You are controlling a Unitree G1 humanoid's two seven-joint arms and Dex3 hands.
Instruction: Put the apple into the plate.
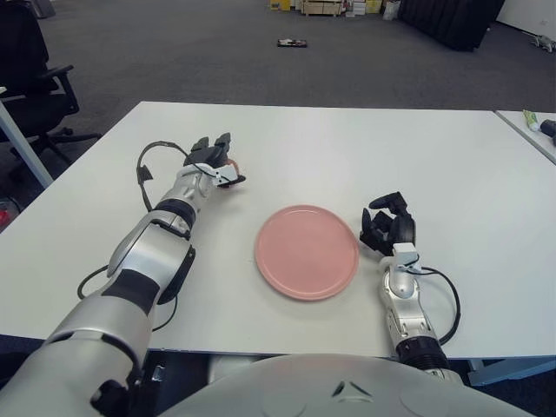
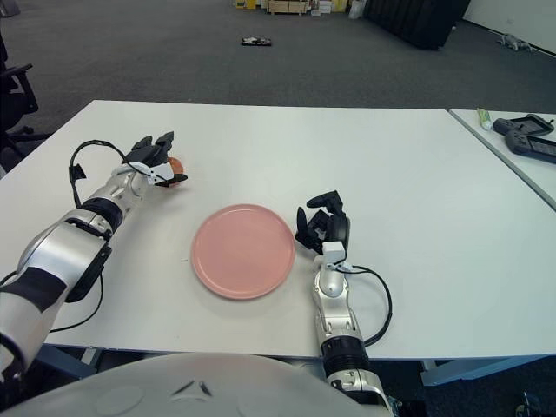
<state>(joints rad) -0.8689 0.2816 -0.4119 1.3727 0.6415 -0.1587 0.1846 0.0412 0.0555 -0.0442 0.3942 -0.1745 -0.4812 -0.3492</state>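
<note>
Pink against white, the plate (image 1: 307, 252) lies flat near the front middle of the table (image 1: 347, 148) in the left eye view, with nothing on it. To the far left of it, the left hand (image 1: 212, 162) reaches out over the tabletop, its dark fingers (image 1: 224, 143) spread open by the apple (image 1: 230, 166), of which only a reddish-orange sliver shows between them. Apple and plate are well apart. Whether the fruit touches the table cannot be told. Just right of the plate's rim shows the right hand (image 1: 388, 226), fingers loosely curled and holding nothing. A black office chair (image 1: 30, 78) stands on the grey carpet beyond the table's far left corner.

From the right eye view, the same left hand (image 2: 155, 161) shows at the left, the apple (image 2: 175, 165) peeking orange from under its fingers, far left of the plate (image 2: 242, 251). The right hand (image 2: 322, 228) shows at the plate's right edge. A black controller (image 2: 526, 135) lies on a second table at the far right.
</note>
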